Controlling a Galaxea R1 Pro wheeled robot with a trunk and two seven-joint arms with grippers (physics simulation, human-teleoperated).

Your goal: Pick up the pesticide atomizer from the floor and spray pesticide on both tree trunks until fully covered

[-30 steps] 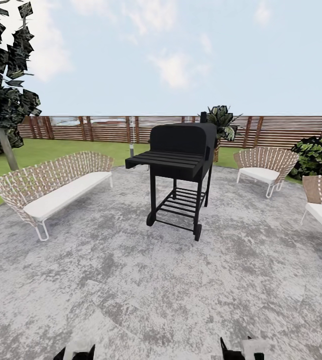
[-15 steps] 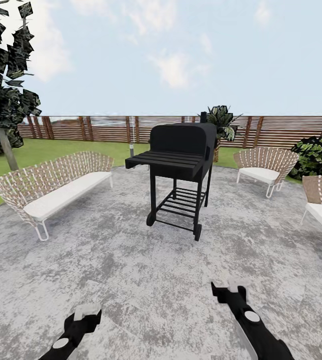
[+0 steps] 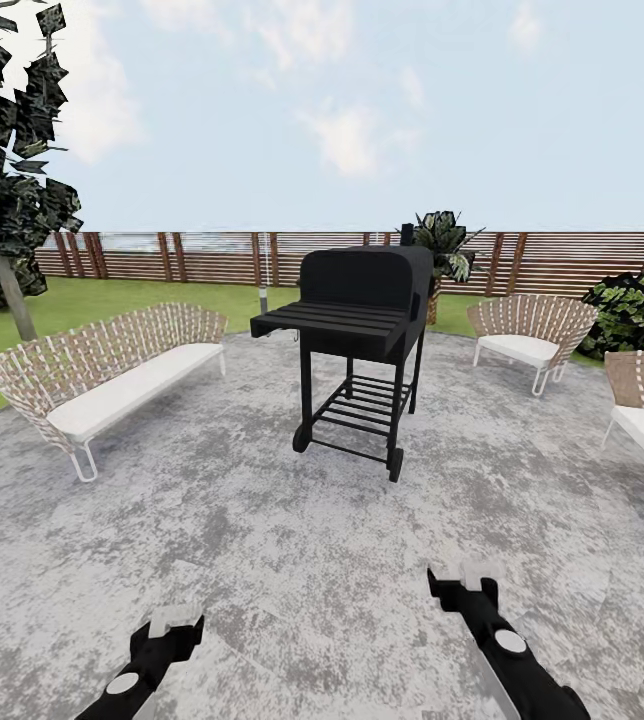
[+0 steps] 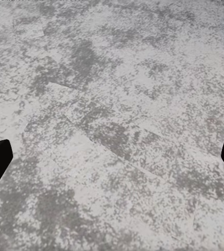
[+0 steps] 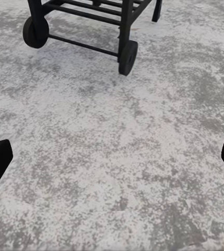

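The black left gripper (image 3: 174,625) and black right gripper (image 3: 464,582) hung with jaws spread wide and empty over the grey speckled paving (image 3: 262,560); the green lawn (image 3: 102,305), where the sprayer should lie, stretched far left, so neither arm was yet nearer.

Bright, even daylight, no cast shadows, soft blurry renders with wide-angle edge stretching.

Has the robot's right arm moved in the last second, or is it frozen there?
Yes. The right gripper has risen into view from the bottom edge, now reaching up over the grey paving toward the black grill, which hasn't shifted.
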